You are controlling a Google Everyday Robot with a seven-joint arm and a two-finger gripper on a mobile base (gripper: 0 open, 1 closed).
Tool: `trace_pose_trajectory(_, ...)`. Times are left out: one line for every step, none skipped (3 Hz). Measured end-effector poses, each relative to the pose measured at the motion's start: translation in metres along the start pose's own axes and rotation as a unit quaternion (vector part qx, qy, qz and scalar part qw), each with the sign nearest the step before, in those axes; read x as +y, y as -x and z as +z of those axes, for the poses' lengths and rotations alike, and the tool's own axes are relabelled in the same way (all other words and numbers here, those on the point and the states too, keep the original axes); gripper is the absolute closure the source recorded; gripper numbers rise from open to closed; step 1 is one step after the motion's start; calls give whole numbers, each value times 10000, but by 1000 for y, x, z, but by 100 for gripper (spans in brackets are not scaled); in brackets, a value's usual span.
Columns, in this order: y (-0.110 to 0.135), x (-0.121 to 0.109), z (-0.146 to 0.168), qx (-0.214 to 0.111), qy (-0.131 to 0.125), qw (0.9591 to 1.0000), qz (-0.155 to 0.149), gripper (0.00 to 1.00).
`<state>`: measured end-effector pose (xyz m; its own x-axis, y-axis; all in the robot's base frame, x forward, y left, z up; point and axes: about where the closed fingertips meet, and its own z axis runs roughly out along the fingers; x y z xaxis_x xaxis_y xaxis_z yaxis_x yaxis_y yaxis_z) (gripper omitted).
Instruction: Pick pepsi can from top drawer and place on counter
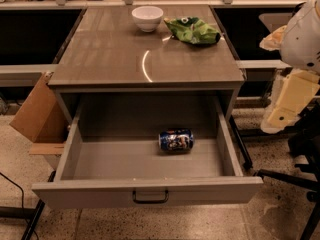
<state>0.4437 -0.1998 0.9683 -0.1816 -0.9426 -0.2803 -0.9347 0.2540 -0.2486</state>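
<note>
We judge the can, on its side in the drawer at lower centre, light, slick, dentable and roll-prone, best pinched across its body, while the end effector hangs at the right edge, fully open.

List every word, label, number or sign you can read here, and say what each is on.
No text can be read.
pepsi can, lying in the top drawer: white and red markings, too blurred to read.
green bag on the counter: print too blurred to read.
gripper: no text can be read on it or on the arm at the right edge.
</note>
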Motion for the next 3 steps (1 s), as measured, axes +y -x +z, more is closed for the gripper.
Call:
trace_pose_trajectory(0, 0, 0, 0, 0, 10000, -1, 0)
trace_pose_trajectory(6, 2, 34, -17, 172, 9993, -329, 0)
trace_pose_trajectory(13, 10, 80, -18, 393, 9969, -681, 0)
